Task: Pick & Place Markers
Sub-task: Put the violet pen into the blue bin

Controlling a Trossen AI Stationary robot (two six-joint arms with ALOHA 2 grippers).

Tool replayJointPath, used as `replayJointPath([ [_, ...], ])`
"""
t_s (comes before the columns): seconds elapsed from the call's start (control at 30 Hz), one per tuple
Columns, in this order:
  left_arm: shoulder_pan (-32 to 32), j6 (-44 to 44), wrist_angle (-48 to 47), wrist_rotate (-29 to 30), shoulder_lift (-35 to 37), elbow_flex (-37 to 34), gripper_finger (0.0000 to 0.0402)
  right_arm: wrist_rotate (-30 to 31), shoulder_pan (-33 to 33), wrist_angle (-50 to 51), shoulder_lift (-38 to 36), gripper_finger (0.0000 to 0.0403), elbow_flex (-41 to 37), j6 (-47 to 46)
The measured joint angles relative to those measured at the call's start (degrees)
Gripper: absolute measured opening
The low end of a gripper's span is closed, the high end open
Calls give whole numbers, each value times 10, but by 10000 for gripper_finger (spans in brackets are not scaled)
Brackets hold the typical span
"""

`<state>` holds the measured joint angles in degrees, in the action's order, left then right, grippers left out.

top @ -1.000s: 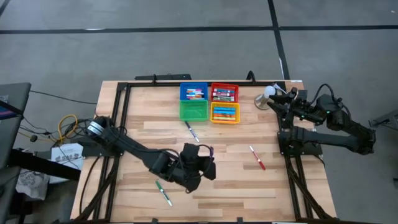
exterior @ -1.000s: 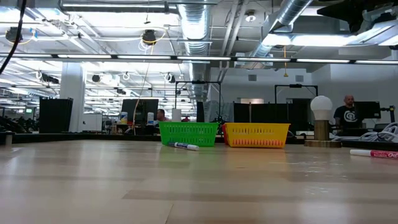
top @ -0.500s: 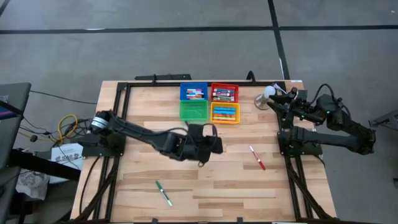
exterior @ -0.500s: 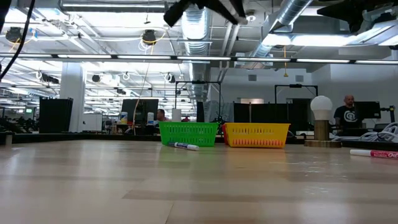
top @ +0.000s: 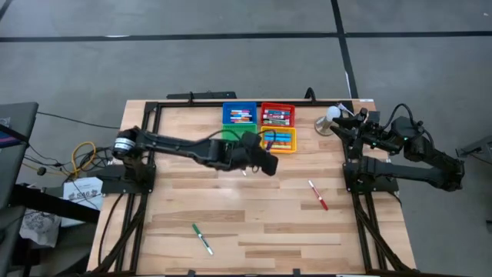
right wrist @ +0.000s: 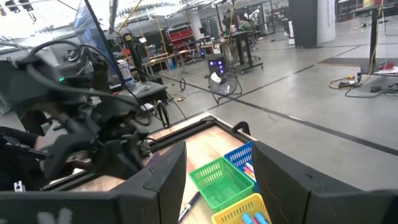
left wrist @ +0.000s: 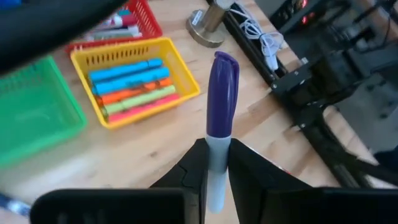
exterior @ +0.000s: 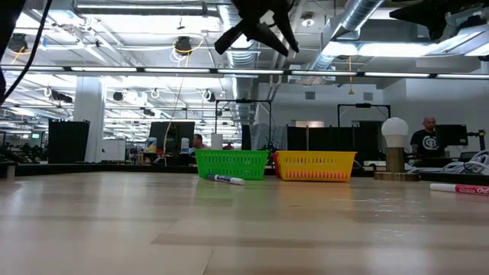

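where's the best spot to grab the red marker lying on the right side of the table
Grip the red marker across the middle of its barrel, coming straight down from above. It lies flat on the wooden table, slanted, with bare wood all around it, so fingers set crosswise to its length should close on it cleanly.

Pale wooden table [top: 254, 223] with smooth planks, see-through plastic mesh baskets [left wrist: 134, 78], smooth shiny plastic marker [left wrist: 221, 118] with purple cap, matt black gripper fingers [left wrist: 193, 171], black metal frame [top: 150, 131], shiny metal lamp base [left wrist: 208, 22], grey smooth floor [top: 231, 54]
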<state>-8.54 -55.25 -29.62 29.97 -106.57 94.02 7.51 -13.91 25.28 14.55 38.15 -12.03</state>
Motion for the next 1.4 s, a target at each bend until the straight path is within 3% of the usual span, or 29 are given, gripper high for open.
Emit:
replayJointPath([
  [0.53,131,300,-17,-87,71,0,53,0,0,0,0,170,0,0],
  [0.93,260,508,-25,-165,73,0,53,0,0,0,0,170,0,0],
  [1.4,374,601,-30,-303,27,0,53,0,0,0,0,170,0,-1],
])
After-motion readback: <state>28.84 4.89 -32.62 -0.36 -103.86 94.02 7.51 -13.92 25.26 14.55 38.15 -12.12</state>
